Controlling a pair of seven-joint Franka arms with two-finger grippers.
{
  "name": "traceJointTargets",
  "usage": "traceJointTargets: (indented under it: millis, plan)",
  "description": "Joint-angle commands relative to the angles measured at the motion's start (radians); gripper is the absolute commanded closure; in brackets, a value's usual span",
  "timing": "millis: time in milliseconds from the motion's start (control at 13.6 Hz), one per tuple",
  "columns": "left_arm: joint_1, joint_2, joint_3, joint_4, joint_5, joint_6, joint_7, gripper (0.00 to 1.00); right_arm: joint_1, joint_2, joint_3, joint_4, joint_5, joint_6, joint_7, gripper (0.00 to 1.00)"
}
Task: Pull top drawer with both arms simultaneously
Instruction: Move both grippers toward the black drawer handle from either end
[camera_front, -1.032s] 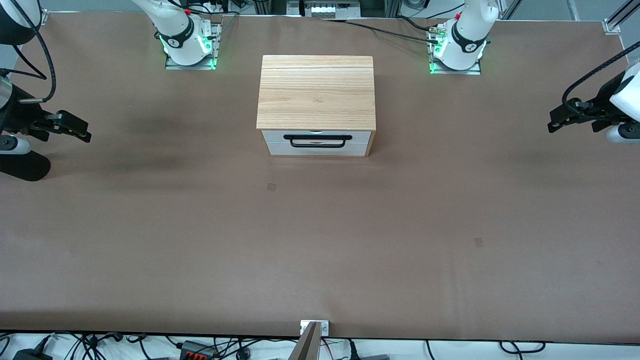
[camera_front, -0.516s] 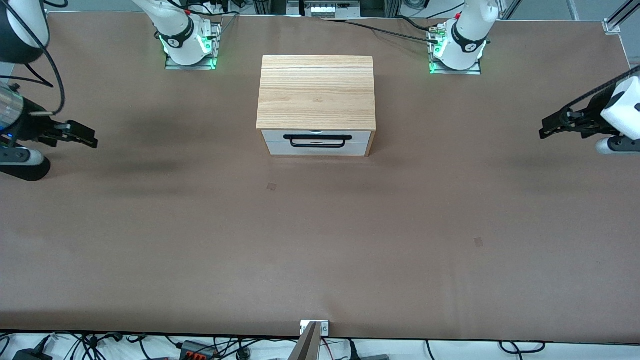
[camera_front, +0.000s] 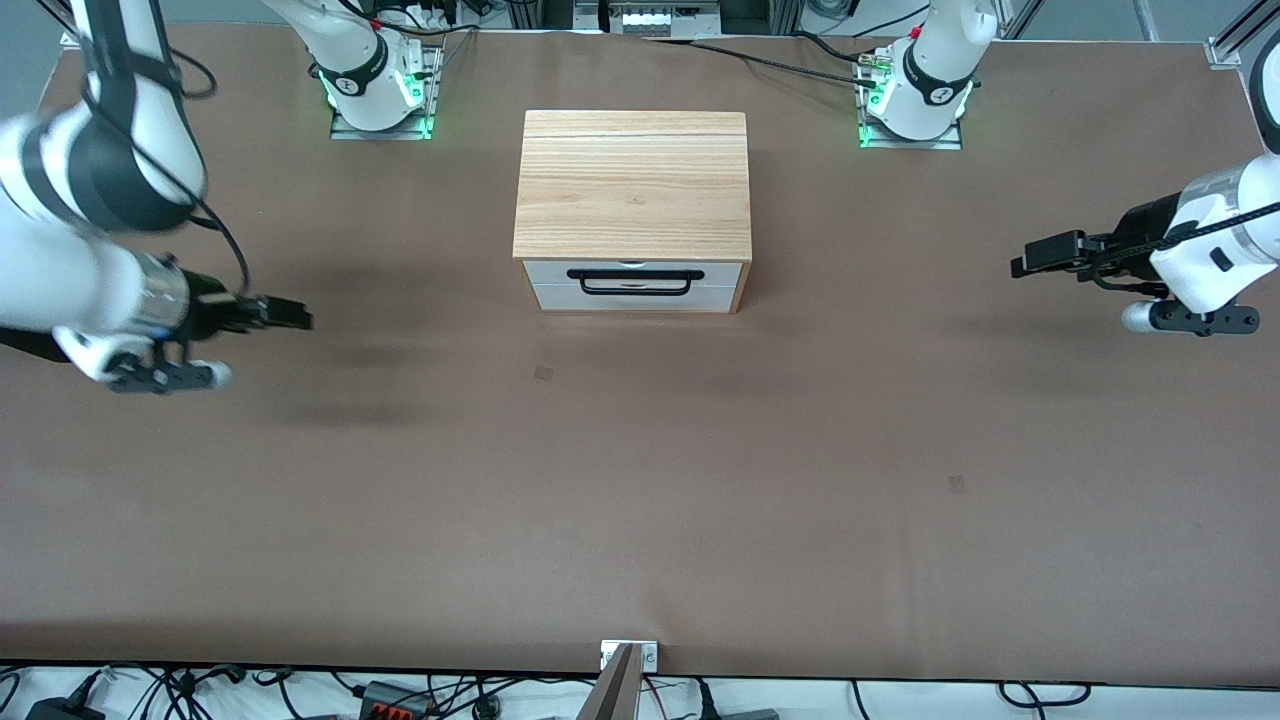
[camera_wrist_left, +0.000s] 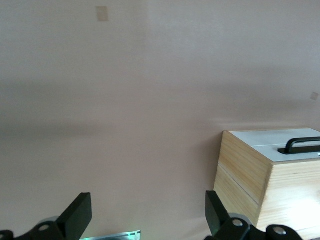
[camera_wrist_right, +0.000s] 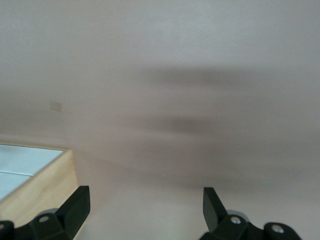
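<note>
The top drawer (camera_front: 548, 271) is shut in the cabinet (camera_front: 632, 185) at the table's middle; its white front carries a long black handle (camera_front: 633, 275). My right gripper (camera_front: 292, 319) is open and empty, high over the table toward the right arm's end, well apart from the cabinet. My left gripper (camera_front: 1030, 257) is open and empty toward the left arm's end, also well apart. The left wrist view shows my open left gripper (camera_wrist_left: 147, 216), the cabinet's wood side (camera_wrist_left: 245, 175) and the handle (camera_wrist_left: 303, 144). The right wrist view shows my open right gripper (camera_wrist_right: 145, 206) and a cabinet corner (camera_wrist_right: 42, 190).
The second white drawer front (camera_front: 560, 298) sits under the top one. The arm bases (camera_front: 378, 95) (camera_front: 915, 100) stand farther from the front camera than the cabinet. Small patches (camera_front: 543, 373) (camera_front: 957, 484) mark the brown table. A metal bracket (camera_front: 628, 655) sits at the near edge.
Both grippers have moved in from the table's ends toward the cabinet, the right one farther and nearer the front camera. The drawer has not moved.
</note>
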Motion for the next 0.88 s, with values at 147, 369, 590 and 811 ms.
traceJointTargets:
  millis: [147,369,590,811]
  plan:
    - [-0.013,0.059,-0.009,0.045,-0.175,-0.027,-0.005,0.00,0.105,0.103,0.001,0.035,0.240,0.057,-0.007,0.00]
    - [0.054,0.241,-0.007,0.040,-0.467,-0.030,0.100,0.00,0.136,0.143,0.001,0.013,0.552,0.054,-0.025,0.00]
    - [0.047,0.344,-0.012,0.034,-0.595,0.027,0.312,0.00,0.180,0.169,0.001,0.008,0.669,0.048,-0.169,0.00]
    - [0.019,0.427,-0.032,0.030,-0.637,0.032,0.543,0.00,0.182,0.232,0.001,-0.057,0.883,0.016,-0.552,0.00]
